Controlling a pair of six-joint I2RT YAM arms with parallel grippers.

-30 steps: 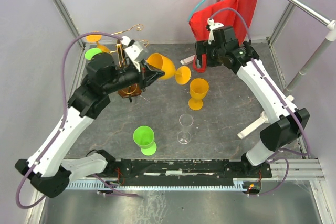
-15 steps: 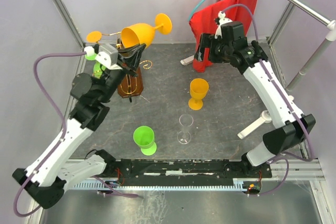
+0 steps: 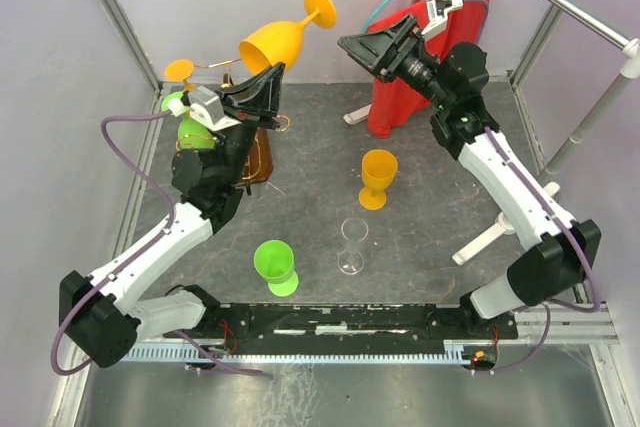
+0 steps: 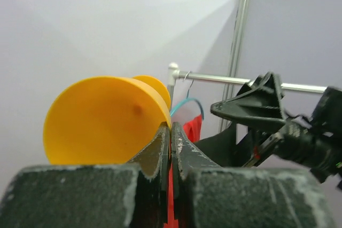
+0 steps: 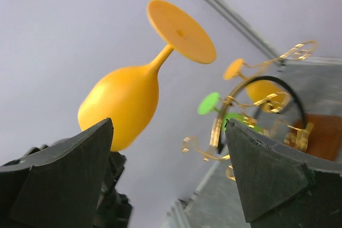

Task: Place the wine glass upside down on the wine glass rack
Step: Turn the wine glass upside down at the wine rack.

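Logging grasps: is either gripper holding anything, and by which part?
The left gripper holds the orange wine glass by its bowl rim; the right gripper is open and empty.

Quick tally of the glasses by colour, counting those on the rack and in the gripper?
Orange: 3 - held orange glass in the left gripper, standing orange glass, hung orange glass
Green: 2 - standing green glass, hung green glass
Clear: 1 - clear glass
Total: 6
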